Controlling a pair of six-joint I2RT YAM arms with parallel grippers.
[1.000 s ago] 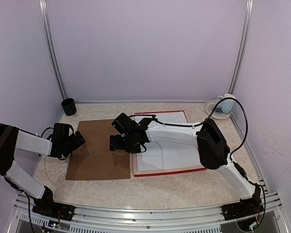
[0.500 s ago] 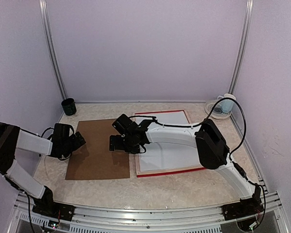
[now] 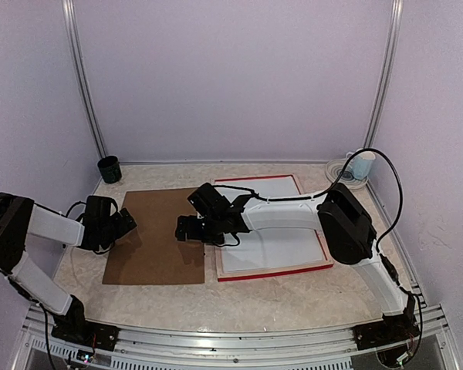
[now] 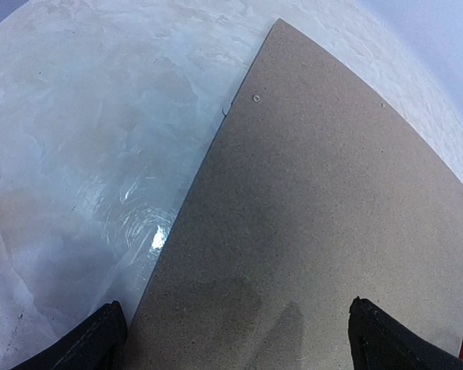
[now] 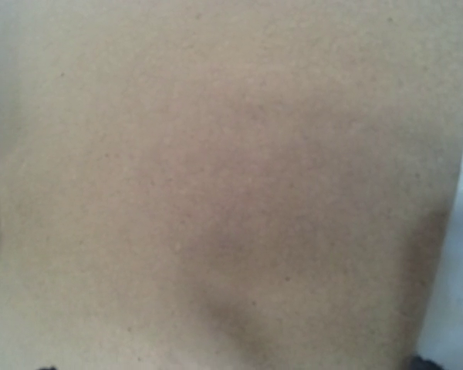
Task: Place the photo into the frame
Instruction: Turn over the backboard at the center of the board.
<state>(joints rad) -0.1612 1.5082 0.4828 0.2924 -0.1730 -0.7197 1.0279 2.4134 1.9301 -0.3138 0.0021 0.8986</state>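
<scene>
a: top view. the frame [image 3: 274, 271] lies flat right of centre, red border showing, a white sheet filling it. the photo's printed side shows nowhere; whether that white is its plain back cannot be told. the backing board [image 3: 150, 243] lies just left of the frame, edges nearly touching.
b: arms?
a: the right gripper [image 3: 184, 230] hangs low over the seam between board and frame, jaws wide, holding nothing. the left gripper [image 3: 126, 225] sits at the board's left edge, jaws wide too, empty.
b: left wrist view?
a: its fingertips [image 4: 100, 343] straddle the board's left edge. bare table [image 4: 77, 154] to the left, a red sliver of frame far right.
b: right wrist view?
a: blurred brown board fills it, a pale strip down the right side. very close to the surface.
b: risks?
a: judged: a low sweep could shove the board against the frame and skew the white sheet. a pinch at the seam could catch the frame's border instead of the board.
b: room?
a: open table along the near side and left. a dark cup [image 3: 109, 168] back left and a mug [image 3: 360, 164] back right stand well apart.
</scene>
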